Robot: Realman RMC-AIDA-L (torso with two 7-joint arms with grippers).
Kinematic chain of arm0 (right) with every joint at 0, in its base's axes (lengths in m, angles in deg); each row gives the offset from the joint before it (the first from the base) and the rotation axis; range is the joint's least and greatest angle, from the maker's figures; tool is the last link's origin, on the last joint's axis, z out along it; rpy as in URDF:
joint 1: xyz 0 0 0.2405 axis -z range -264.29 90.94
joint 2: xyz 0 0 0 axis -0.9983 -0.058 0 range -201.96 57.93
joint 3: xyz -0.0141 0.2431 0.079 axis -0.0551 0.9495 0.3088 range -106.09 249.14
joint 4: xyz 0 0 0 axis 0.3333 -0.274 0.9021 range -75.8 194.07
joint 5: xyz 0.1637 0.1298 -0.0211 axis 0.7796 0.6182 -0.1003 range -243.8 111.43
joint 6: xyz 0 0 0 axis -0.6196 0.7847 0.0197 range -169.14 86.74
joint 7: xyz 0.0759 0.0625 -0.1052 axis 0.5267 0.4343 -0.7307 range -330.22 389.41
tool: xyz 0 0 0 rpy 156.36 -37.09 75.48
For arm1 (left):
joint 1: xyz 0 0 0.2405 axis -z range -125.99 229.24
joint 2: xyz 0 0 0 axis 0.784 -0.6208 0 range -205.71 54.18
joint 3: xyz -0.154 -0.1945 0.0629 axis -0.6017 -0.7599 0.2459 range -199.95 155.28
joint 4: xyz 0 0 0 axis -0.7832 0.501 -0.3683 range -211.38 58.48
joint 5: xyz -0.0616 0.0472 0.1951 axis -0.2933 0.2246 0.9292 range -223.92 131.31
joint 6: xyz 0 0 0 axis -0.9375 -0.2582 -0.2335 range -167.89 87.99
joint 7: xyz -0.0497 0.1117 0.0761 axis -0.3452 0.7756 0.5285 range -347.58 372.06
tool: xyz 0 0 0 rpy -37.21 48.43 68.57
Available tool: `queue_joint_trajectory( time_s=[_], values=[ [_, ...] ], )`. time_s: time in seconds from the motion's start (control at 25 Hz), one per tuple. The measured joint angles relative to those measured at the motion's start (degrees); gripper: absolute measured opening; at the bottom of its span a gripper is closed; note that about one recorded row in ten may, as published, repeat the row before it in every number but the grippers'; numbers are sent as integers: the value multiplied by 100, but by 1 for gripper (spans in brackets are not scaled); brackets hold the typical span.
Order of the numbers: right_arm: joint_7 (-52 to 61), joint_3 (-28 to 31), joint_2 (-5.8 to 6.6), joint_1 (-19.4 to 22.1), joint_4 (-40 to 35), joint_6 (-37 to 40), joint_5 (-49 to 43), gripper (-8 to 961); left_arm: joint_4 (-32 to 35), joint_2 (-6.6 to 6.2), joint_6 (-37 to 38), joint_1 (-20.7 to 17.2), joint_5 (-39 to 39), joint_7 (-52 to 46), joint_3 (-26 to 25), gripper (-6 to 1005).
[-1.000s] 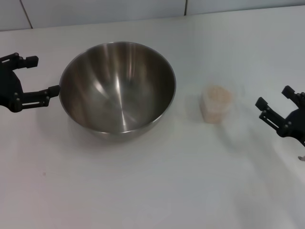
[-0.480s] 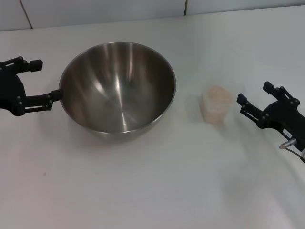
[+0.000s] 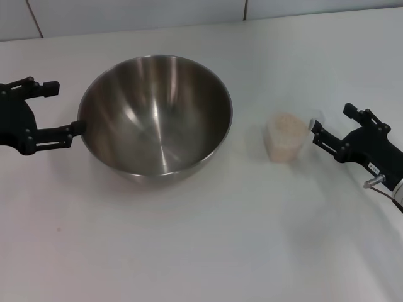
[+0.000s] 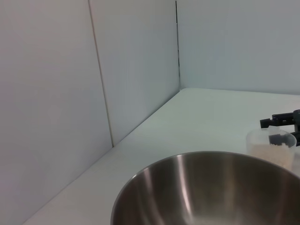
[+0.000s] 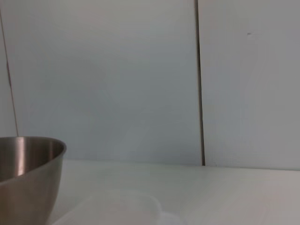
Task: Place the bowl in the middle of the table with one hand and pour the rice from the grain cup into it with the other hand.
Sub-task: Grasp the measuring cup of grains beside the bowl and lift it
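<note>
The steel bowl [image 3: 154, 113] stands on the white table [image 3: 189, 239], left of the middle. My left gripper [image 3: 63, 107] is open at the bowl's left side, with its near finger at the rim. The clear grain cup [image 3: 286, 136], full of pale rice [image 3: 286, 124], stands to the right of the bowl. My right gripper [image 3: 332, 120] is open just right of the cup, with its fingertips close to the cup's side. The left wrist view shows the bowl [image 4: 211, 187], the cup [image 4: 272, 145] and the right gripper [image 4: 281, 123] beyond it. The right wrist view shows the bowl [image 5: 28, 173] and the cup's rim [image 5: 112, 208].
A tiled white wall [image 3: 126, 16] runs along the table's far edge. A small dark speck [image 3: 58, 229] lies on the table at the front left.
My right gripper has moved left, from the table's right edge to just beside the cup. My left gripper has edged right toward the bowl. The bowl and cup have not moved.
</note>
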Motion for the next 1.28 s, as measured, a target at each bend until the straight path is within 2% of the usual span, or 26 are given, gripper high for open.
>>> queue_joint_trajectory(
  time_s=[0.44, 0.64, 1.12, 1.28],
  values=[
    [-18, 62, -7, -229, 0, -154, 0, 783, -16, 10, 8, -3, -11, 34, 13, 860],
    [-361, 95, -9, -246, 93, -165, 6, 751, -19, 10, 18, -4, -11, 30, 13, 859],
    [-617, 177, -16, -245, 208, -117, 11, 306, -19, 10, 175, -4, -13, 11, -30, 859],
    [-619, 193, -16, -220, 226, -99, 11, 127, -19, 6, 203, -4, -14, 18, -31, 860]
  ],
)
